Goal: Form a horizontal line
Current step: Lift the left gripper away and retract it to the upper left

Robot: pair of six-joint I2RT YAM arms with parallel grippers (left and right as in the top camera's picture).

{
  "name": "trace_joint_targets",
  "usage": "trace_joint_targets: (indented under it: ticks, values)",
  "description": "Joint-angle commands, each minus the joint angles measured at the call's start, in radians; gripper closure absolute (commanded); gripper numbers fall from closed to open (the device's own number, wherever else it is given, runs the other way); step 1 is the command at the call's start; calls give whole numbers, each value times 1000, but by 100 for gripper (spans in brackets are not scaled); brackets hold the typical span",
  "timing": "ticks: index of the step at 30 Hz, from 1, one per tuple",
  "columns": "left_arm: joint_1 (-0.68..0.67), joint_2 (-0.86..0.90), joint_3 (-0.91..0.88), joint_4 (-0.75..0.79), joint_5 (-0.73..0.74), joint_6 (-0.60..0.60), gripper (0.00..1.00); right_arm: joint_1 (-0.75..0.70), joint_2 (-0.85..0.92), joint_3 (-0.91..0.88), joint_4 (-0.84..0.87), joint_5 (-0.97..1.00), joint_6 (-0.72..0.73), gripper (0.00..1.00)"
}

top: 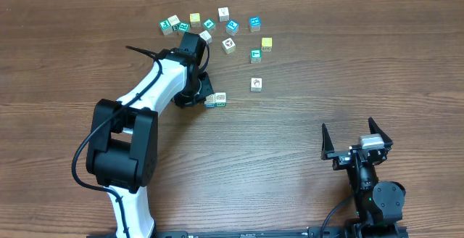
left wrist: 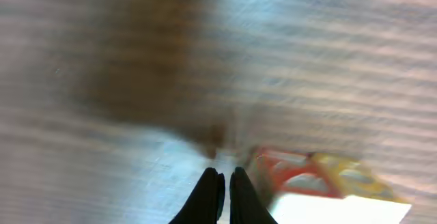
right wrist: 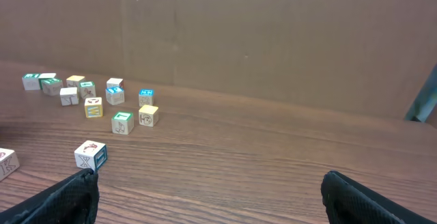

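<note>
Two cubes [top: 220, 99] touching, perhaps; left tool [left wrist: 226, 183] closed, empty; right tool [top: 353, 133] spread wide, empty.

— How many cubes [top: 256, 83] is the overhead camera showing on the one table [top: 304, 107]?
— It is showing fifteen, one of them partly covered by a gripper. Two yellow-topped cubes [top: 266, 43] are standing out; the other thirteen are showing white, green, teal or blue tops.
— And the right wrist camera?
— It is catching fewer, about thirteen, the farthest too small to separate surely.
— How many arms?
— Two are showing, the left arm [top: 163, 75] and the right arm [top: 377, 194], each carrying one gripper: the left gripper [top: 207, 95] and the right gripper [top: 351, 133], two fingers apiece.
</note>
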Motion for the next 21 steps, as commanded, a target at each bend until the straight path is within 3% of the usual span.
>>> trace_joint_targets:
  ticks: [1, 7, 13, 19, 21]
  values:
    - [54, 0, 74, -50, -3, 26, 96, -6, -10, -11, 6, -6, -3, 0]
    - [150, 0, 251, -201, -4, 78, 96, -6, -10, -11, 6, -6, -3, 0]
    - [240, 0, 340, -248, -4, 84, 95, -6, -10, -11, 6, -6, -4, 0]
    - [329, 0, 340, -248, -47, 84, 85, -6, -10, -11, 6, -6, -3, 0]
    - [354, 0, 340, -248, -57, 84, 77, -6, -10, -11, 6, -6, -4, 0]
